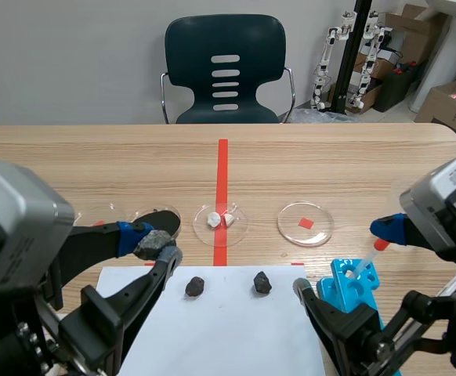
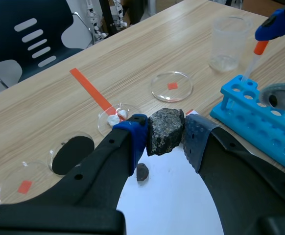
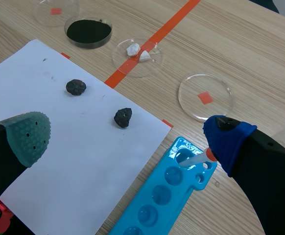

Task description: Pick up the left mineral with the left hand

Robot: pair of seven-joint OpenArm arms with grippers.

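Two dark stones lie on white paper (image 1: 228,337), lower centre of scene view: left stone (image 1: 195,287), right stone (image 1: 262,283). Left gripper (image 2: 165,138) clamped on grey mineral (image 2: 165,129), apparently lifted clear, lower left. Right gripper (image 3: 128,134) spread wide, empty. Recommend steady squeeze, straight vertical lift, no tilt; pad contact looks small, slip possible.

loose minerals (image 1: 195,287) on paper (image 1: 228,337) | dishes (image 1: 291,228) behind paper (one row) | rack (image 1: 342,274) right of paper
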